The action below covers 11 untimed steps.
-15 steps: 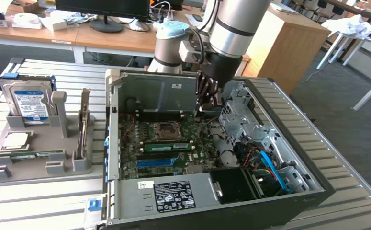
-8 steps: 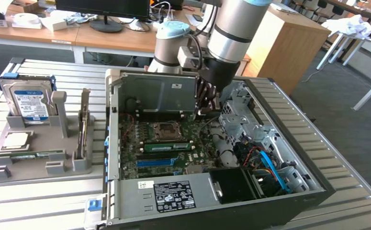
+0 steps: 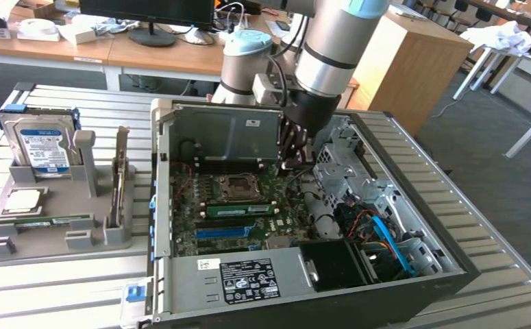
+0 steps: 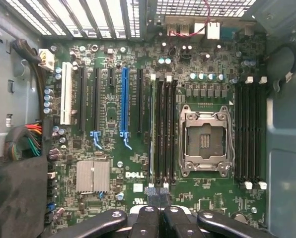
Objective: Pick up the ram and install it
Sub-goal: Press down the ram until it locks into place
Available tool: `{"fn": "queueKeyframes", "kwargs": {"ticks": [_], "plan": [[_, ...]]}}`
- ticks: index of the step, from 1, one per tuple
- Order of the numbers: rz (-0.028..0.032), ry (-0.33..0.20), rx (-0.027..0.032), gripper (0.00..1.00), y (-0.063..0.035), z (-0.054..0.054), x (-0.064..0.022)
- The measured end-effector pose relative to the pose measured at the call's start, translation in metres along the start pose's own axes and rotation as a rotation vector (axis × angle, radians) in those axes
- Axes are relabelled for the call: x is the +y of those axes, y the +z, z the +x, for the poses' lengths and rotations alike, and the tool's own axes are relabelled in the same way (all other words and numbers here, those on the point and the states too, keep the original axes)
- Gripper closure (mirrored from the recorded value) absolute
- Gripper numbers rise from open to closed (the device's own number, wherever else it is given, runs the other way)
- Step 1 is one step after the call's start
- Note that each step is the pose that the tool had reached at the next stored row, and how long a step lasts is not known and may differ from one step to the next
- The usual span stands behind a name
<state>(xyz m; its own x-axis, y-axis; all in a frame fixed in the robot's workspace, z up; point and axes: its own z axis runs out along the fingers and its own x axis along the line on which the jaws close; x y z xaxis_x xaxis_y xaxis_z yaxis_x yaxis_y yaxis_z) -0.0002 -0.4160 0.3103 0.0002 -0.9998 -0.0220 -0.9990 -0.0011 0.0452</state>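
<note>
Shut fingers (image 4: 157, 196) over motherboard (image 4: 138, 124); ram (image 3: 238, 205) seemingly seated.

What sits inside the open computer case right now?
The motherboard, an empty processor socket and a green ram stick seated in a slot; the shut gripper hangs above it.

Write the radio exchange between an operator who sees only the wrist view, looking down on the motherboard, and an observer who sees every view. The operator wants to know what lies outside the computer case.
Operator: What is next to the case?
Observer: A grey tray sits on the slatted table, on the exterior view's left of the case.
Operator: What stands in it?
Observer: A blue-labelled hard drive stands upright at the tray's far end.
Operator: Any ram out there?
Observer: A long green stick lies flat on the tray, nearer the camera than the hard drive.
</note>
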Motion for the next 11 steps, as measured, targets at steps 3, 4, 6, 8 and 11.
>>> {"fn": "queueKeyframes", "kwargs": {"ticks": [3, 4, 6, 8, 11], "plan": [[0.0000, 0.000, 0.0000, 0.90, 0.0049, 0.000, -0.0002], [0.0000, 0.000, 0.0000, 0.90, 0.0064, 0.000, -0.0003], [0.0000, 0.000, 0.0000, 0.90, 0.0096, 0.000, -0.0004], [0.0000, 0.000, -0.0001, 0.90, 0.0128, 0.000, -0.0006], [0.0000, 0.000, 0.0000, 0.90, 0.0164, 0.000, -0.0007]]}}
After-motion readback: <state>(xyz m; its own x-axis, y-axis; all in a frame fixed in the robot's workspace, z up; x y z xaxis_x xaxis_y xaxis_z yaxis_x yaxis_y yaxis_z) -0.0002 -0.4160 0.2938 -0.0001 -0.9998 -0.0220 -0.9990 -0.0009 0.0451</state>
